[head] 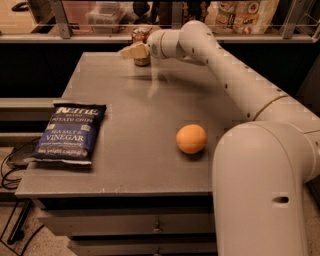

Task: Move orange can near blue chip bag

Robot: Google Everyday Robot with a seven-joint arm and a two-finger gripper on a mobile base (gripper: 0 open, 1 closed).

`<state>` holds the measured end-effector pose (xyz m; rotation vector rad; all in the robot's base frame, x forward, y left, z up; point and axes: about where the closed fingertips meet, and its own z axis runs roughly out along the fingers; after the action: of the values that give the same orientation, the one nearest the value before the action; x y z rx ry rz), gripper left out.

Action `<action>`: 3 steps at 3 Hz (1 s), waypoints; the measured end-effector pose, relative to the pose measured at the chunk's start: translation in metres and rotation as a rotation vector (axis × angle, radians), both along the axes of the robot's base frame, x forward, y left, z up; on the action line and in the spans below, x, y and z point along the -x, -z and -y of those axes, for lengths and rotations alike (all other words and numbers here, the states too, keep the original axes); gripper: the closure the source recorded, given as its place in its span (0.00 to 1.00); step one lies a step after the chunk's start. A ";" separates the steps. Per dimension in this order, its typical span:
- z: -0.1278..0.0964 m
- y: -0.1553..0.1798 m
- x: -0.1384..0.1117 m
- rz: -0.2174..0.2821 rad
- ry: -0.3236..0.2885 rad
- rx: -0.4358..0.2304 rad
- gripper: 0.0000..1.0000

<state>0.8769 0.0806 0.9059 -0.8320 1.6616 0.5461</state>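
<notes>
The orange can [141, 36] stands upright at the far edge of the grey table [125, 105], left of the middle. My gripper [132, 50] is at the can, crossing in front of its middle and pointing left. The can's lower part is partly hidden behind it. I cannot tell whether the gripper holds the can. The blue chip bag [69, 132] lies flat near the table's front left edge, far from the can.
A round orange fruit [191, 138] sits on the table right of centre. My white arm [235, 85] spans the right side from the large base link at the front right. A rail and shelf with packages [245, 15] run behind the table.
</notes>
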 end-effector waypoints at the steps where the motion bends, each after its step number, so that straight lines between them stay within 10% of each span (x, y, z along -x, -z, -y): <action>1: -0.006 0.003 -0.009 -0.006 0.002 -0.016 0.02; 3: -0.015 0.013 -0.031 -0.036 0.025 -0.066 0.55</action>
<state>0.9078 0.0955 0.8931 -0.7558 1.6754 0.5984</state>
